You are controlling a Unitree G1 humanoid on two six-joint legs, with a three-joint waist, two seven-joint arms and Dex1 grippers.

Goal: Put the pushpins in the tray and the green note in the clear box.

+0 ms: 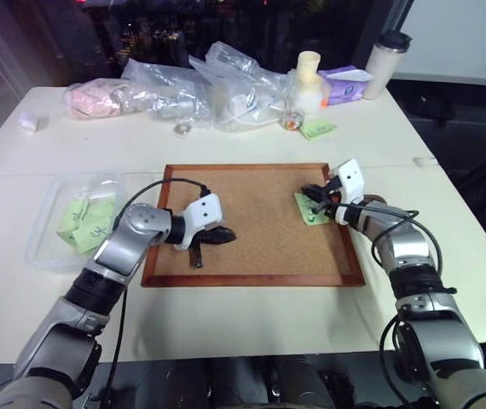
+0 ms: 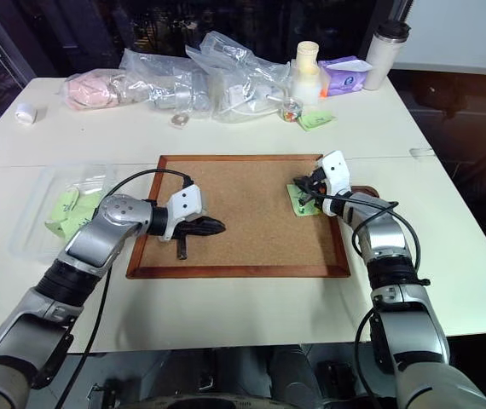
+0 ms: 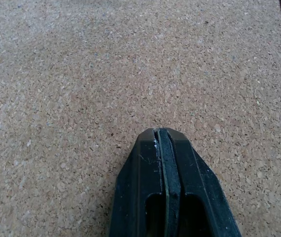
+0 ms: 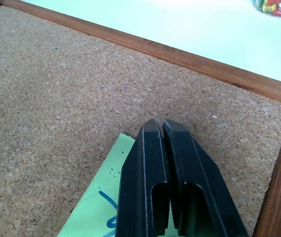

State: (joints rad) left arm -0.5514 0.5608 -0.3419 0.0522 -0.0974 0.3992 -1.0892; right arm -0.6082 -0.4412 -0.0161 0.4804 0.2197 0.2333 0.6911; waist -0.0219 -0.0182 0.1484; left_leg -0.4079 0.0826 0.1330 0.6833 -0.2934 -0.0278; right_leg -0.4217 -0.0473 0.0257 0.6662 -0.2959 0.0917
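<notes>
White table (image 1: 251, 315) lay bare along its near edge, with open cork across the middle of the cork board (image 1: 260, 213) between the two arms. Bags and bottles crowded the far side. From the left, the left gripper (image 1: 222, 236) reached over the board, fingers pressed together on nothing. Its counterpart, the right gripper (image 4: 161, 129), angled in low with fingers closed over the green note (image 4: 98, 207) near the board's right frame. More green slips sat in the clear box (image 1: 51, 226) at far left.

Right hand (image 2: 305, 195) closed over the green note (image 2: 299, 203) — left hand (image 2: 218, 227) closed mid-board.
</notes>
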